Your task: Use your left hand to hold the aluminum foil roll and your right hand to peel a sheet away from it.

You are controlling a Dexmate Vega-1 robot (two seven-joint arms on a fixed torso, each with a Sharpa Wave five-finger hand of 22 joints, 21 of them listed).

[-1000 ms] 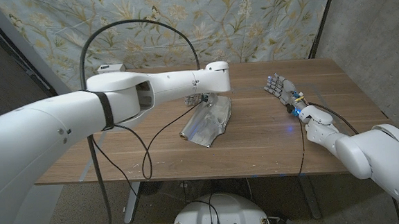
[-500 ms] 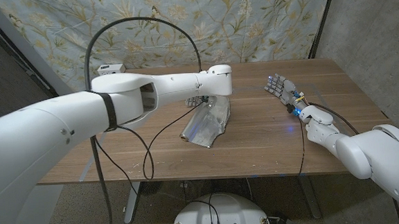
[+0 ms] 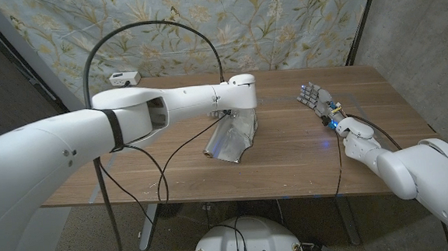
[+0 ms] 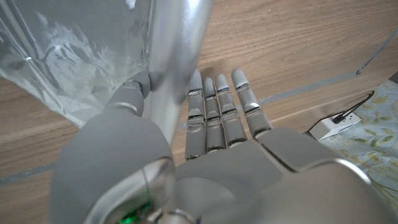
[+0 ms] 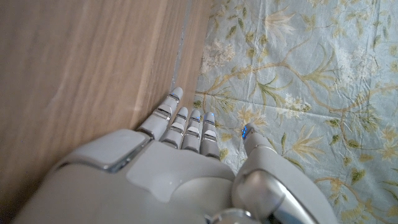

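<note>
- Since the frame a second ago, left arm has moved only slightly; the crumpled foil sheet looks narrower, and the roll end stands a little more upright. Right arm unchanged.
- Shiny silver aluminum foil roll [image 4: 177,56] stands near the middle of the brown wooden table [image 3: 304,156], under the left wrist, with a wrinkled loose foil sheet [image 3: 227,143] trailing from it toward the robot and lying on the wood.
- Left hand [image 4: 205,155]: in the left wrist view the thumb presses one side of the roll and the straight fingers [image 4: 219,102] lie along the other side, fingertips toward the tabletop. Roll sits between thumb and fingers; reads as a hold, though how firm the contact is on the finger side is hard to judge from this angle.
- Right hand [image 3: 317,101]: well apart from the foil, at the table's right side, fingers extended and slightly spread, nothing in it. Right wrist view shows the fingers [image 5: 186,127] straight over bare wood, with the pale blue floral cloth backdrop [image 5: 298,74] beyond.
- Small white box with a cable [image 3: 123,77] sits at the far left of the table.
</note>
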